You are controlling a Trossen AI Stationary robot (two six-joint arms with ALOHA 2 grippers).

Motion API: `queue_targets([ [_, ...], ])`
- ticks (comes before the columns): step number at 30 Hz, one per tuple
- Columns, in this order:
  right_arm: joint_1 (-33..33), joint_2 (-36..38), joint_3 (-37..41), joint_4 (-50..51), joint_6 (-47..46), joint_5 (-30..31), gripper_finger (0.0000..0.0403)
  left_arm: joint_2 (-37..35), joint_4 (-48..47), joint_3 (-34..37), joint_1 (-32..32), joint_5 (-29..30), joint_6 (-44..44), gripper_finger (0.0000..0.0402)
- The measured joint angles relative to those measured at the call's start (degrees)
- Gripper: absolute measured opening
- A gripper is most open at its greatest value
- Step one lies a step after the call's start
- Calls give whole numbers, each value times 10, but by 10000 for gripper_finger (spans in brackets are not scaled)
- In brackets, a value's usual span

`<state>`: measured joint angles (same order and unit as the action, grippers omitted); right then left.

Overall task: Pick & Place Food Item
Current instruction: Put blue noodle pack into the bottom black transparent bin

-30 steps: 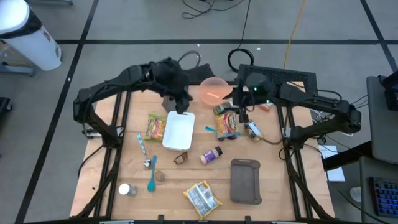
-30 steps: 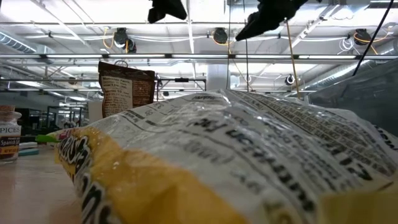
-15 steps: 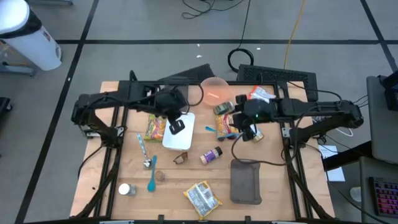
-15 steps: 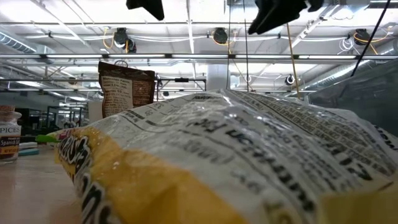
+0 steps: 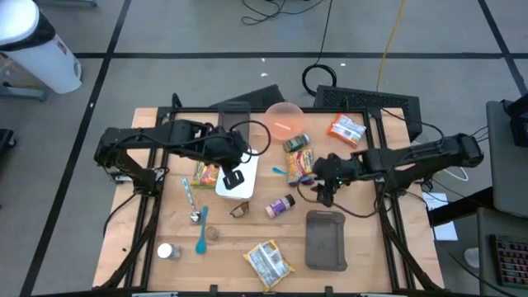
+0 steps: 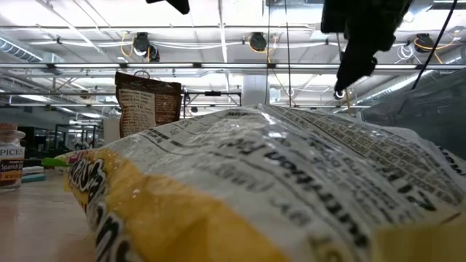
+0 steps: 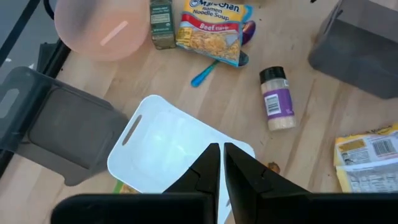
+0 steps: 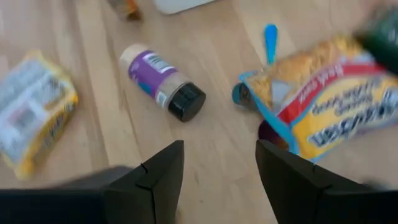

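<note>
You positioned the right claw [image 5: 324, 191], fingers parted and empty, beside the ramen noodle packet [image 5: 301, 166] for pickup, while the closed left claw [image 5: 233, 177] hovered over the white tray [image 5: 239, 173].

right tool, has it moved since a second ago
Yes. In the high view the right tool has come forward from beside the translucent pink bowl toward the dark grey rectangular tray.

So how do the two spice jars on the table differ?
The spice jar near the noodle packet lies on its side, with a purple label and black cap. The small jar at the table's front left stands upright and has a pale top. Both rest on bare wood, untouched by either arm.
</note>
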<state>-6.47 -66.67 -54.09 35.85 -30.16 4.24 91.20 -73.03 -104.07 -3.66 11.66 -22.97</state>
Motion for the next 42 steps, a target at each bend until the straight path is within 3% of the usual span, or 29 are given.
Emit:
queue_targets([
  [6,23,19,79,-61,-124,-7,192,1,48,34,0,1,-7,31],
  [11,75,20,126,-86,-158,-51,192,0,130,79,1,-31,-3,31],
  [19,148,19,133,-91,-107,-63,192,0,230,118,2,-67,-9,31],
  [25,184,-7,133,-92,-73,-120,192,0,273,118,7,-67,-10,31],
  [42,189,-102,133,-150,-56,-116,187,0,283,118,31,-73,6,31],
])
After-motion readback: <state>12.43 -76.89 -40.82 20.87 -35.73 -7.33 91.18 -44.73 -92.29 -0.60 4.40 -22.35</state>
